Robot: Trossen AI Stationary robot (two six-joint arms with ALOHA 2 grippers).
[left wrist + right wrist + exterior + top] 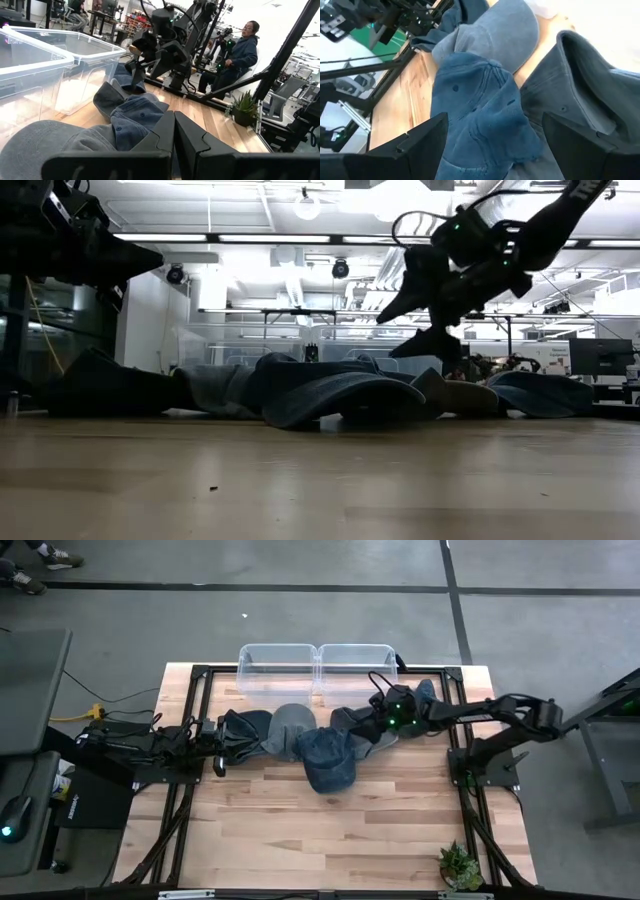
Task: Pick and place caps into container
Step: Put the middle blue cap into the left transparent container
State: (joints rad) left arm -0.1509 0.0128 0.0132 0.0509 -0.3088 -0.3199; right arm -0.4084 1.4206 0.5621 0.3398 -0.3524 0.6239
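Several soft caps lie in a row across the table's far half: a dark cap [243,732], a grey cap [290,725], a denim-blue cap [328,760] and a dark grey cap [362,737]. They rest flat on the wood and overlap one another. My right gripper [378,725] hangs open above the row's right part, slanting down. In its wrist view its fingers stand apart over the denim-blue cap [480,115] and the dark grey cap [580,85]. My left gripper [174,145] is shut and level at the row's left end. Two clear containers [278,665] [357,665] stand behind the caps.
A small potted plant [460,865] stands at the table's near right corner. Black frame rails [190,710] run along the table's sides. A person [240,55] sits beyond the table's right side. Bare wood [320,830] fills the near half.
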